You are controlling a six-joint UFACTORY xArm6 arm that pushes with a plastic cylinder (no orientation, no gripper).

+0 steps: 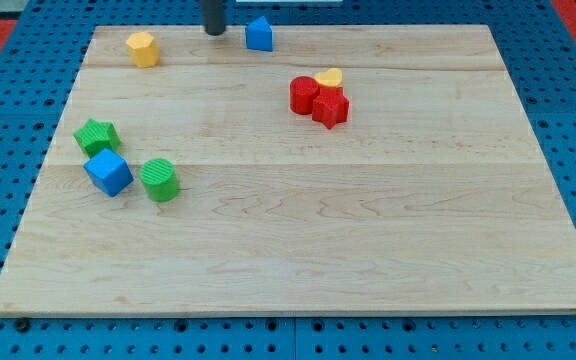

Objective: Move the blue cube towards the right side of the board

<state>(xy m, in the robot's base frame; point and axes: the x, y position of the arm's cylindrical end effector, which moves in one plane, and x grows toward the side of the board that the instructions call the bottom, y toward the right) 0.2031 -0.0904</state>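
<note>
The blue cube (108,172) lies at the view's left on the wooden board (368,240), touching a green star block (96,136) above it, with a green cylinder (160,180) just to its right. My tip (214,32) is at the view's top edge of the board, far above and to the right of the blue cube. It stands between a yellow block (143,48) on its left and a second blue block (259,34) with a pointed top close on its right.
A red cylinder (304,95), a red star block (331,107) and a yellow heart-like block (329,77) cluster together right of the board's upper middle. Blue pegboard (568,120) surrounds the board.
</note>
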